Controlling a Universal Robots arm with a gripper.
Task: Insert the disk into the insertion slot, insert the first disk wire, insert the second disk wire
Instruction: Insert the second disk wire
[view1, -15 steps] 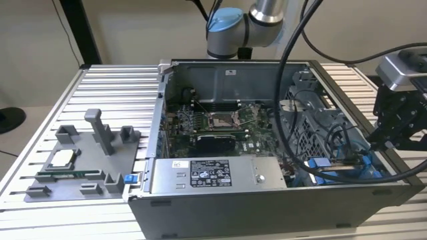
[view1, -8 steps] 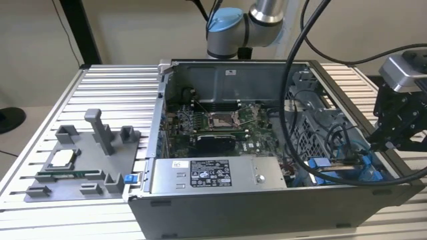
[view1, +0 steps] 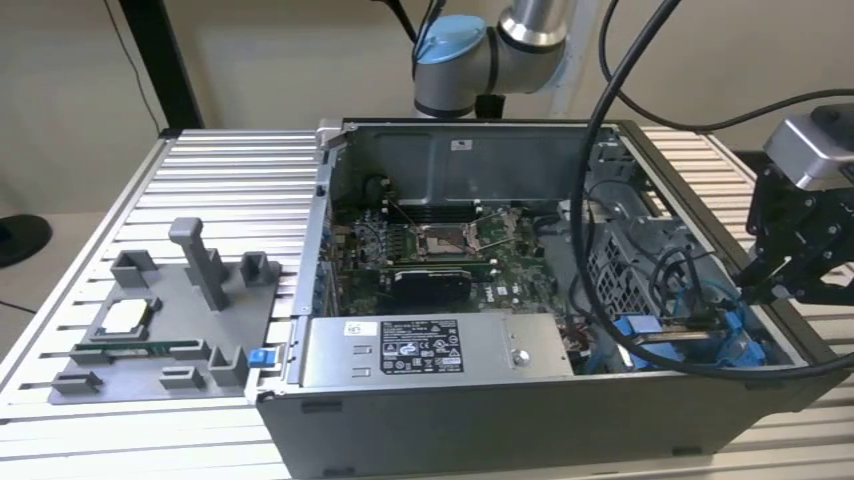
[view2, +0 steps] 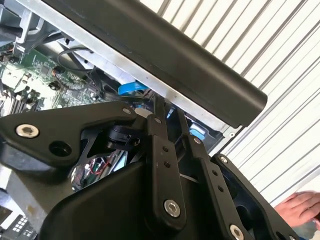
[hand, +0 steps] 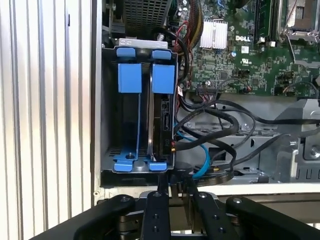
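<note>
Standing edge-on, blue-framed disk (hand: 163, 120) in slot (hand: 108, 150)

Grey metal insertion slot (hand: 107, 150) with bright blue plastic rails, divided into two compartments. The flat disk (hand: 161, 125), seen edge-on in its blue carrier, stands in the compartment nearer the cables. Black round cables (hand: 220, 120) and a flat blue cable (hand: 202, 157) loop just beside it. A green circuit board (hand: 240, 60) carrying a small silver finned heatsink (hand: 215, 34) lies beyond. The black gripper (hand: 176, 182) hangs near the slot's end. A ribbed aluminium table (hand: 45, 120) flanks the case.
</note>
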